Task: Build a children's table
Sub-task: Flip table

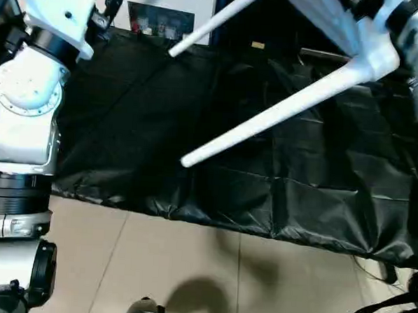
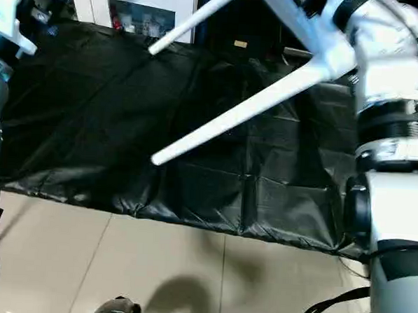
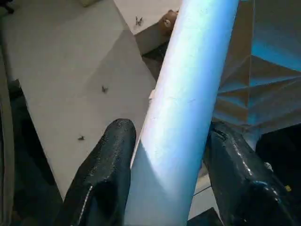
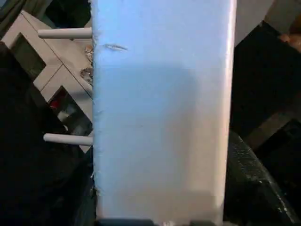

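Nearest the camera is a pale tiled floor (image 1: 189, 268) with thin grout lines, smooth and matte. Beyond it a crinkled black plastic sheet (image 1: 278, 181), glossy and marked with fold creases, is spread over the ground. The robot's left arm (image 1: 29, 119), made of silver and white rounded housings with black ring joints, rises along the left edge; the right arm (image 2: 392, 138), built the same way, stands at the right edge. Held in the air above the sheet is the children's table (image 1: 355, 45), smooth white plastic, tilted so that two long round tube legs (image 1: 281, 111) slant down and toward the left, their blunt ends hanging clear of the sheet. In the left wrist view, the left gripper (image 3: 169, 160) has its two black, pebbly-textured fingers (image 3: 106, 179) pinching one round white leg between them. In the right wrist view, the right gripper (image 4: 162, 188) holds a flat white slab of the table; one black grainy finger (image 4: 254, 183) presses against its edge. Farthest away stands a white cabinet (image 1: 171, 11) with a dark glass door. No writing can be read.
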